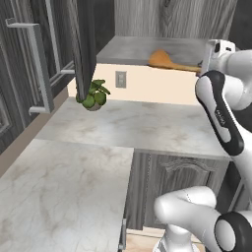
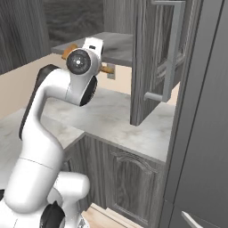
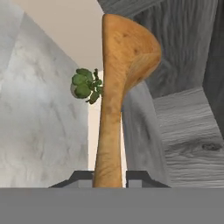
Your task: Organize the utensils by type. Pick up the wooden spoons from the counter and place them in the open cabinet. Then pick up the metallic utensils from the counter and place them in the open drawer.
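Observation:
My gripper [image 3: 109, 180] is shut on the handle of an orange-brown wooden spoon [image 3: 124, 61], whose oval bowl points away from the hand. In the left base view this wooden spoon [image 1: 165, 60] is over the flat grey shelf of the open cabinet [image 1: 133, 48], its handle running right to my white hand. In the right base view my arm hides most of the spoon [image 2: 68, 51] in front of the same cabinet [image 2: 122, 46] shelf. I cannot tell whether the spoon touches the shelf. The marbled counter [image 1: 123, 123] lies below. The metallic utensils are out of view.
A small green potted plant [image 1: 93, 94] stands on the counter by the wall, under the open cabinet door [image 1: 84, 44]. A wall outlet [image 1: 120, 78] sits beside it. Another open door [image 2: 153, 62] with a long bar handle hangs right of the arm. A tall dark front [image 2: 205, 111] rises at the far right.

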